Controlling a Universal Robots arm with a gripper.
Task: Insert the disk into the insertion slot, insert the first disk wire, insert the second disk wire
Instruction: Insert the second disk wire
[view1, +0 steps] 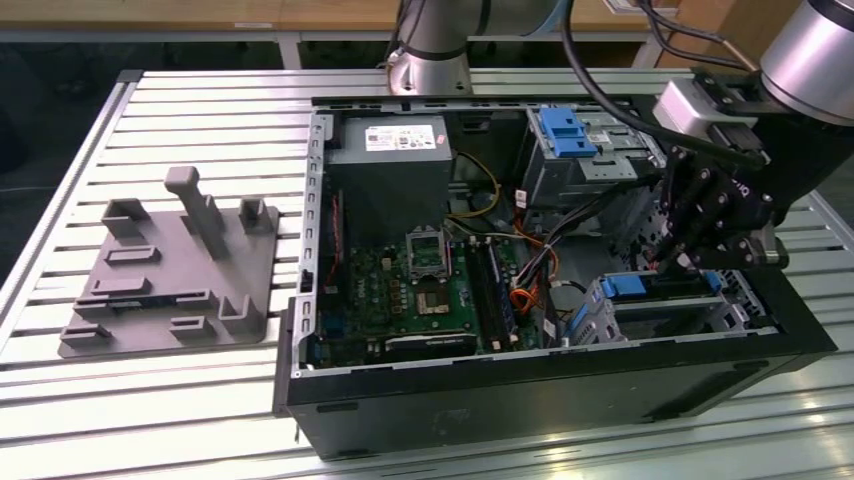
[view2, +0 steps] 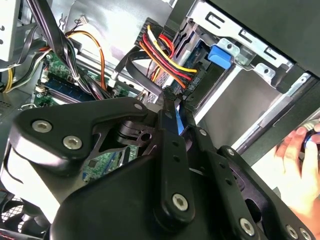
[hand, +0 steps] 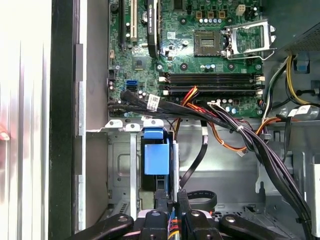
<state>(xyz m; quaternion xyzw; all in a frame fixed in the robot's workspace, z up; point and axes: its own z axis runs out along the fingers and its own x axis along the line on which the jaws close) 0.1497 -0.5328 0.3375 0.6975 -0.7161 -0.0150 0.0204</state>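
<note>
The disk, its blue frame end showing, sits inside the insertion slot, the low silver cage in the case's corner on the exterior view's right. My black gripper hangs just above it. In both wrist views the fingers stand close together, shut on a disk wire of red, yellow and black strands. Its connector end lies at the fingertips, right by the disk's blue frame. The gripper hides the contact between connector and disk. A black flat cable loops beside the slot.
The open computer case lies on a slatted metal table. Inside are the motherboard, a power supply and a taller grey cage with a blue latch. A grey fixture plate lies on the exterior view's left. A person's hand is outside the case wall.
</note>
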